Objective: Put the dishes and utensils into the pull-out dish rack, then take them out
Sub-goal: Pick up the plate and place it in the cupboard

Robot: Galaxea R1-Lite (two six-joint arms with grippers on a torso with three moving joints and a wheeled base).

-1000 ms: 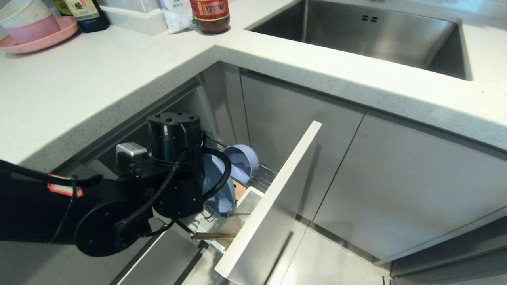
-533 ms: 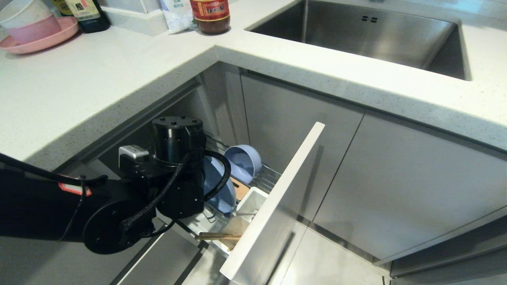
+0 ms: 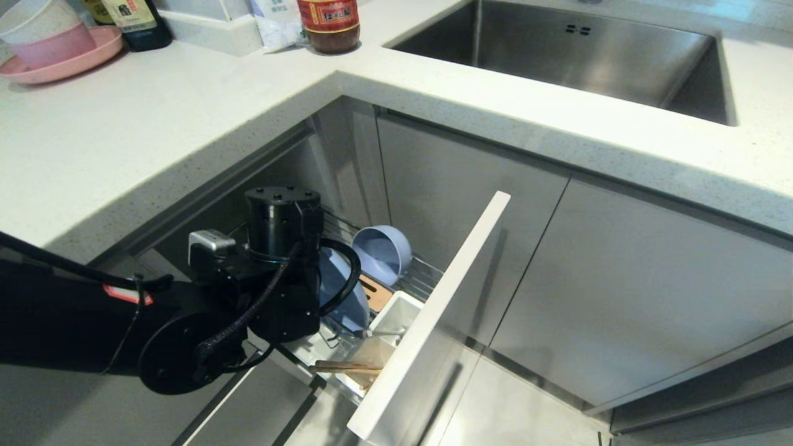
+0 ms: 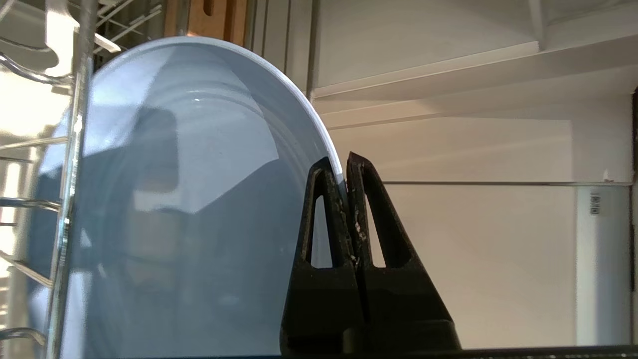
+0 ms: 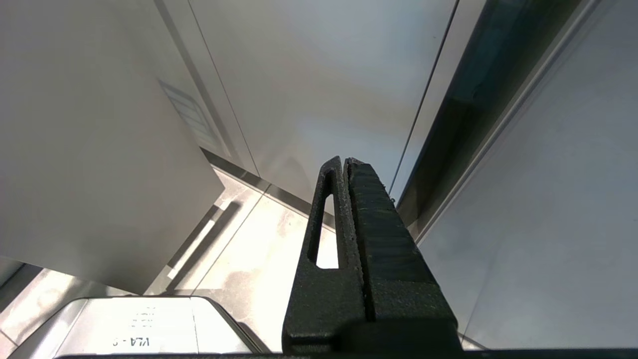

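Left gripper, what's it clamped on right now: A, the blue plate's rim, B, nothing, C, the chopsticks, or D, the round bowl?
A: in the left wrist view the left gripper pinches the rim of the light blue plate standing in the rack.

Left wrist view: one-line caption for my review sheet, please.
Left gripper shut on the rim of the light blue plate, which stands on edge among the chrome prongs of the pull-out dish rack.

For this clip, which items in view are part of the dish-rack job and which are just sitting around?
Job items:
- light blue plate, its rim pinched by the left tool
- blue-grey bowl
- chopsticks
- spoon
- pull-out dish rack

Just lying about:
- pink plate with stacked bowls
- dark bottle
- sauce jar
- sink
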